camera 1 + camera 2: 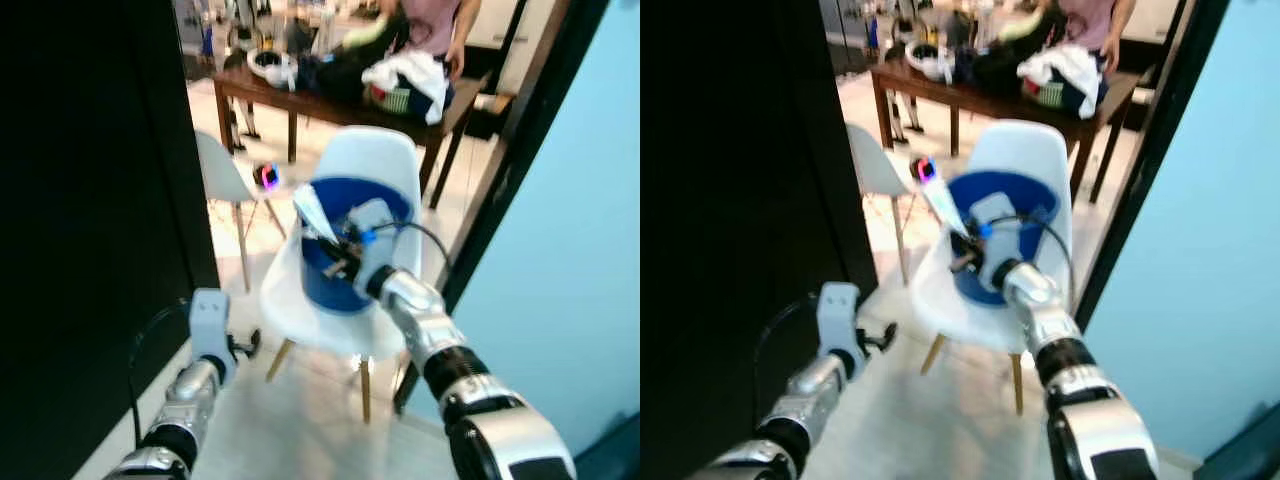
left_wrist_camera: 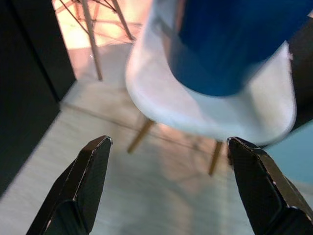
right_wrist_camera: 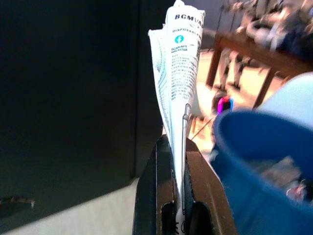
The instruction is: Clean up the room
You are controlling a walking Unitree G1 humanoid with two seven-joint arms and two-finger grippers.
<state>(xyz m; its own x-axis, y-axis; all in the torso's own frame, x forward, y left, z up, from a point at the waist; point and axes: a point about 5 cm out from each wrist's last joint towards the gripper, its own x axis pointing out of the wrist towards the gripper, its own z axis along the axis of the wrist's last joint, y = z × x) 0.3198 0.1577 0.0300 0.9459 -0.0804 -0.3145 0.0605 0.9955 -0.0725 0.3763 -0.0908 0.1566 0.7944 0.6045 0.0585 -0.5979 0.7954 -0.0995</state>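
Note:
A blue bucket stands on the seat of a white chair. My right gripper is over the bucket's rim, shut on a folded white printed paper packet that sticks up from between its fingers. The packet leans over the near-left side of the bucket. My left gripper hangs at the left, well above the floor in front of the chair, its fingers spread open with nothing between them.
A black wall panel fills the left. A light blue wall with a dark frame closes the right. Behind the chair are a second white chair, a dark wooden table piled with clothes, and a person beside it.

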